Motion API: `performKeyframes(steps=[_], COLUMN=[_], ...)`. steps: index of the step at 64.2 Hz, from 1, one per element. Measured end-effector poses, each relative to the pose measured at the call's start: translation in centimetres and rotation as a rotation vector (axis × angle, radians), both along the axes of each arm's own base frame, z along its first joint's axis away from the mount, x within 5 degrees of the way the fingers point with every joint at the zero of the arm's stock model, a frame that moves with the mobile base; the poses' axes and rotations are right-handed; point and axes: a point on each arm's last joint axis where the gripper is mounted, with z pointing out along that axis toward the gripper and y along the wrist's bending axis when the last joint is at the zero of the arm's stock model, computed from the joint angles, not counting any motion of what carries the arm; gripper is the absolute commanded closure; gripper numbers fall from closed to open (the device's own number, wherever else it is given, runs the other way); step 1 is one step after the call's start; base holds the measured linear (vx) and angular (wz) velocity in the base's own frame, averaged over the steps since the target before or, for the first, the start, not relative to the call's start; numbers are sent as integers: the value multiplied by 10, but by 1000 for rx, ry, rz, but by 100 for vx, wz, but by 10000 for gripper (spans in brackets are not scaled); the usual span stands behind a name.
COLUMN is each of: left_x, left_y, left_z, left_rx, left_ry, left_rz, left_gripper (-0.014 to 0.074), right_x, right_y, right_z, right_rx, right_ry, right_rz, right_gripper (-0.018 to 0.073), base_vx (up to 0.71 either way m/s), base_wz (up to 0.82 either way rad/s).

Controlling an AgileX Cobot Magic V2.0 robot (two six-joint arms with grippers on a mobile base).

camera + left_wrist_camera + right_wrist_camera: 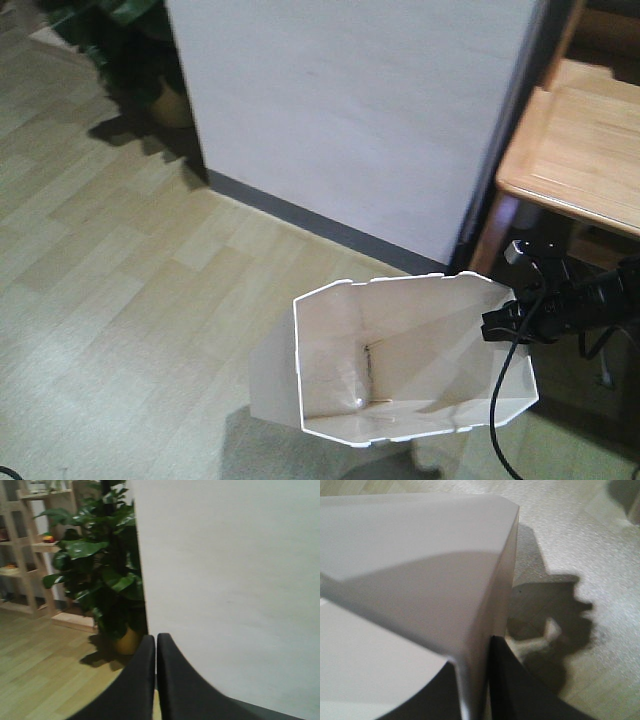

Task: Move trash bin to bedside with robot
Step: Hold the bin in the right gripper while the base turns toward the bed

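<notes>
Exterior front: trash bin (400,370) up off the floor (120,300) by the near corner of the desk (580,150); right gripper (497,325) pinching its rim.
Left wrist: left gripper (156,680) closed, empty.
Right wrist: bin wall clamped between fingers (535,700).
Step tip: drive slowly; thin wall may flex loose.

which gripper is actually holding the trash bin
The right gripper: it pinches the wall of the trash bin. The left gripper is shut on nothing.

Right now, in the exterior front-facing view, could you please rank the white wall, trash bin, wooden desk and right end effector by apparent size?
Largest to smallest:
1. white wall
2. trash bin
3. wooden desk, though the frame crops it
4. right end effector
</notes>
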Motion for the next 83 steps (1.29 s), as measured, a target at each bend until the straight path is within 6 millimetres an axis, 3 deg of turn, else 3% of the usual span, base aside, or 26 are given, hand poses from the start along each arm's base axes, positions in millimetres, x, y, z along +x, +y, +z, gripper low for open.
performKeyframes(steps=[83], left_x=[0], left_y=[0], left_z=[0], left_rx=[0], left_ry=[0], left_rz=[0], left_gripper=[603], right_x=[0], right_y=[0], right_z=[0], right_rx=[-2], right_ry=[0], right_rz=[-1], right_gripper=[563], base_vx=[2], base_wz=[53])
